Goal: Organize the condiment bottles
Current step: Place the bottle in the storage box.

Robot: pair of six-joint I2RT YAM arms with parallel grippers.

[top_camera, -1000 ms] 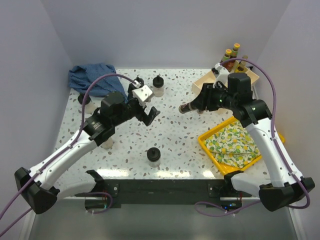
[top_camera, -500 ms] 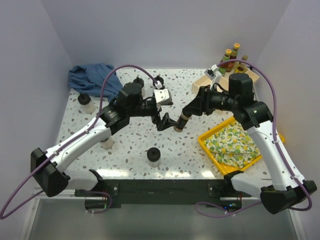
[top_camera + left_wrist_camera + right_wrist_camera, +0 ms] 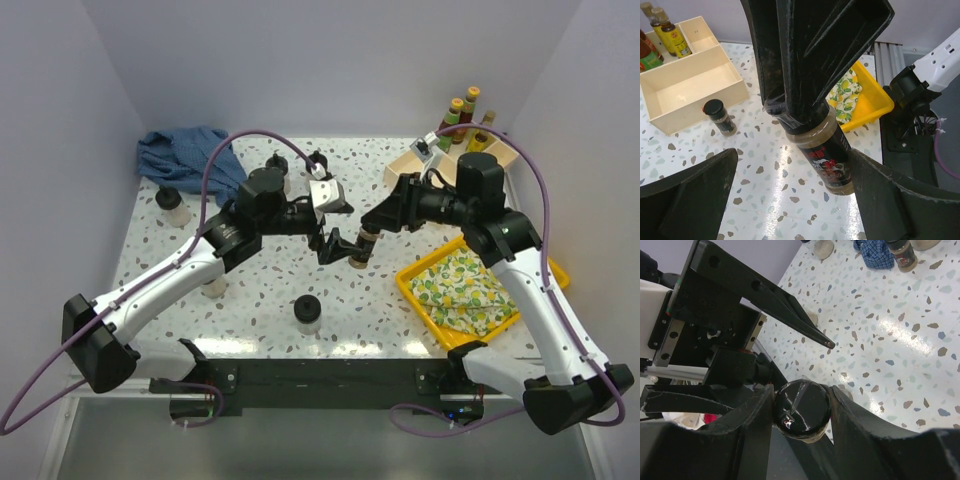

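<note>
Top external view shows a speckled terrazzo counter (image 3: pixel 380 300), glossy where the light hits, beneath both pairs of fingers. Ahead of the left fingers (image 3: pixel 690 200) and off to one side sits a pale wooden tray (image 3: pixel 670 115), boxy and divided, with slim bottles (image 3: pixel 674 37) standing at its far end. Off to the other side is a yellow plastic bin (image 3: pixel 875 100) with a raised rim, lined with lemon-print fabric (image 3: pixel 845 97). Ahead of the right fingers (image 3: pixel 705 440), well apart, lies a crumpled blue cloth (image 3: pixel 185 155), soft and folded. Between the two pairs hangs a jar (image 3: pixel 827 155), a clear cylinder with tan contents, a dark label and a round black lid. The right fingers are clamped on that lid, one on each side. The jar tilts base-down toward the counter; it hangs well clear of it. The left fingers stand spread wide, flanking the jar without touching it. A small dark-capped shaker (image 3: pixel 720 116) stands upright just before the wooden tray.
</note>
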